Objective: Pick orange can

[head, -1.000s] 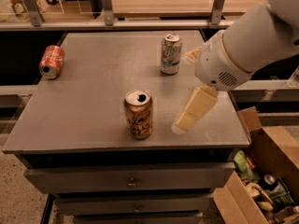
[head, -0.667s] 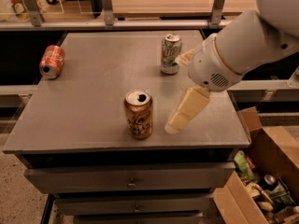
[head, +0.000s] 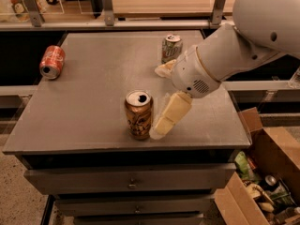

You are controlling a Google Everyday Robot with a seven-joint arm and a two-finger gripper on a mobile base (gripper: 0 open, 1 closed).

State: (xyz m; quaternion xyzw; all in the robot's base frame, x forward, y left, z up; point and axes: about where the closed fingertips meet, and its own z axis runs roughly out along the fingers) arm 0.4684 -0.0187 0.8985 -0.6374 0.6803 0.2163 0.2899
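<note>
We see the orange can (head: pixel 138 115) standing upright on the grey table (head: pixel 89 107), close to the front edge and about midway along it. Its silver top faces up, with the dark opening showing, and brown print runs around its golden side.

The gripper (head: pixel 157 101) hangs over the table just to the right of the can, carried by the white arm (head: pixel 234 50) that reaches in from beyond the right edge. Its two pale fingers are spread wide apart and hold nothing. The near finger (head: pixel 171 114) slants down toward the front edge, and its tip sits right beside the can's lower right side; we cannot tell whether the two touch. The far finger (head: pixel 165 69) points toward the left of the table and ends just in front of the green-and-white can (head: pixel 171 48). The orange can is not between the fingers; it stands to the left of the gap.

The green-and-white can stands upright toward the far edge, a little right of the middle. A red can (head: pixel 51 62) lies on its side by the left edge, nearer the far left corner, well apart from the other two.

Below the front edge we see drawer fronts (head: pixel 131 182). On the floor beyond the front right corner sits an open cardboard box (head: pixel 276 149) with mixed items inside.
</note>
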